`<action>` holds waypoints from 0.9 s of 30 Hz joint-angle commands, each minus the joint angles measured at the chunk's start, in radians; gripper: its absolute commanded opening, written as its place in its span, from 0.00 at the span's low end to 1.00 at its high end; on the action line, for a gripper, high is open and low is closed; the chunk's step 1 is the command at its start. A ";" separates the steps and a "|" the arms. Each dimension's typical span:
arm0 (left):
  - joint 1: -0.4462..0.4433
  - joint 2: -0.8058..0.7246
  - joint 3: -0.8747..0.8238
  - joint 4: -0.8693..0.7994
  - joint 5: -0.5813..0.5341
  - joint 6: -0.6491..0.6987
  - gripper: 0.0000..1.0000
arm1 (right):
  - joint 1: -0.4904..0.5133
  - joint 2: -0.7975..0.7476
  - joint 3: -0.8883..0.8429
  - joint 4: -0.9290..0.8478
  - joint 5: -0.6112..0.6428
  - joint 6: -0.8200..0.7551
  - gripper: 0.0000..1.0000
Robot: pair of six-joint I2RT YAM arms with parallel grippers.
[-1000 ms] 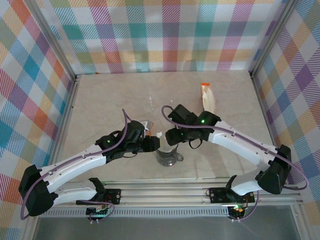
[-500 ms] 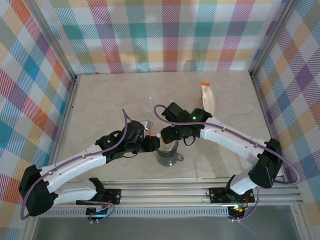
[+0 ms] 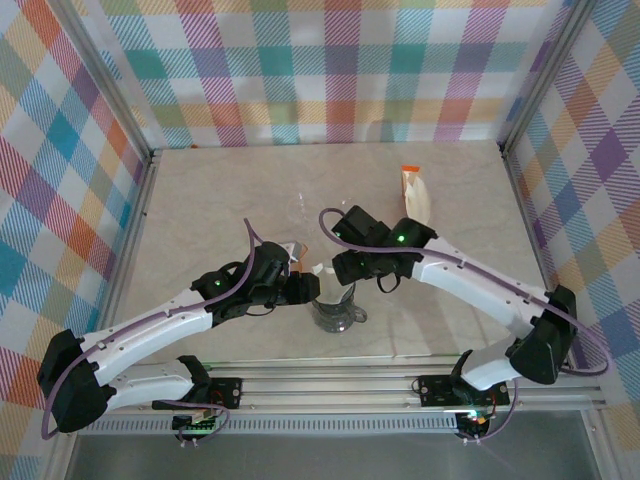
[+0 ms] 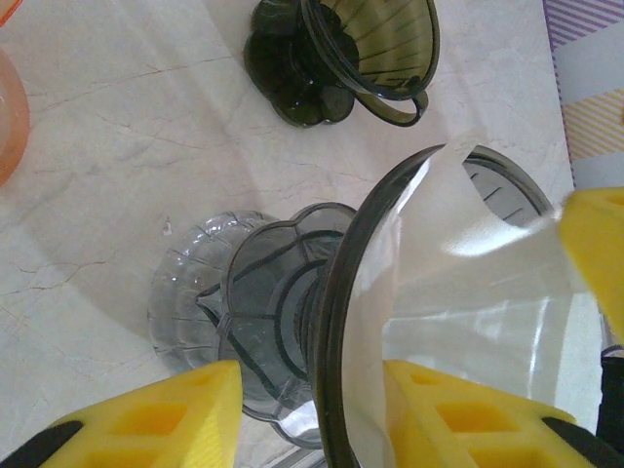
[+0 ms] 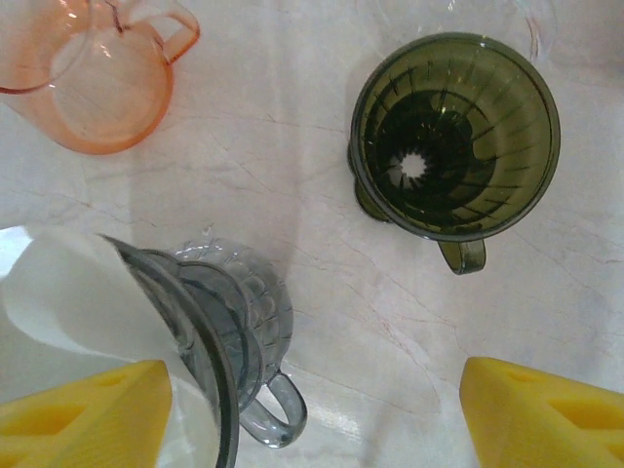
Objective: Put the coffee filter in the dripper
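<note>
left gripper [image 4: 310,390] part open astride upright grey dripper [image 4: 336,283] rim, white filter [image 4: 458,263] inside, right gripper [image 5: 314,380] spread wide, green dripper [image 5: 453,136] upright nearby

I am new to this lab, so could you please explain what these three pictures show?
These are two robot arms bolted at a table's near edge: the left arm and the right arm. The overhead picture looks down on both; the other two come from a camera on each wrist, where the yellow blocks are that arm's fingers. The left fingers are part open, on either side of the rim of an upright grey dripper with a white paper filter in its mouth. The right fingers stand open, holding nothing. On the table stand a green dripper and an orange glass vessel.
</note>
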State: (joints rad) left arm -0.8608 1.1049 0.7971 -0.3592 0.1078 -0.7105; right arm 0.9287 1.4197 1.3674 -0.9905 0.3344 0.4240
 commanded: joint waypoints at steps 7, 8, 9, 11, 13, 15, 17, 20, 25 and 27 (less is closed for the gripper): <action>0.007 -0.001 -0.014 -0.008 0.001 0.002 0.42 | 0.003 -0.009 -0.003 0.116 -0.230 -0.189 0.79; 0.008 0.001 -0.012 -0.008 0.001 0.003 0.42 | 0.003 0.007 0.007 0.110 -0.239 -0.208 0.80; 0.008 0.002 -0.010 -0.009 0.000 0.004 0.42 | 0.002 0.021 0.013 0.104 -0.241 -0.218 0.80; 0.007 0.004 -0.008 -0.011 0.002 0.004 0.42 | 0.002 0.045 0.029 0.092 -0.226 -0.234 0.80; 0.007 0.006 -0.005 -0.011 0.002 0.004 0.42 | 0.001 0.063 0.035 0.090 -0.209 -0.246 0.80; 0.008 0.010 -0.002 -0.009 0.004 0.004 0.42 | 0.000 0.081 0.041 0.093 -0.199 -0.254 0.80; 0.008 0.013 0.001 -0.009 0.005 0.003 0.42 | 0.000 0.093 0.043 0.099 -0.191 -0.249 0.78; 0.007 0.016 0.001 -0.009 0.004 0.003 0.42 | 0.001 0.094 0.039 0.110 -0.175 -0.239 0.70; 0.008 0.023 0.004 -0.005 0.007 0.002 0.42 | 0.001 0.087 0.026 0.109 -0.160 -0.228 0.46; 0.008 0.025 0.004 -0.002 0.009 0.002 0.42 | 0.001 0.091 0.027 0.087 -0.127 -0.201 0.41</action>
State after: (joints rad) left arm -0.8585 1.1175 0.7956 -0.3599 0.1081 -0.7105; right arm 0.9287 1.5093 1.3819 -0.8909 0.1661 0.2008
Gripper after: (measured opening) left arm 0.416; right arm 0.428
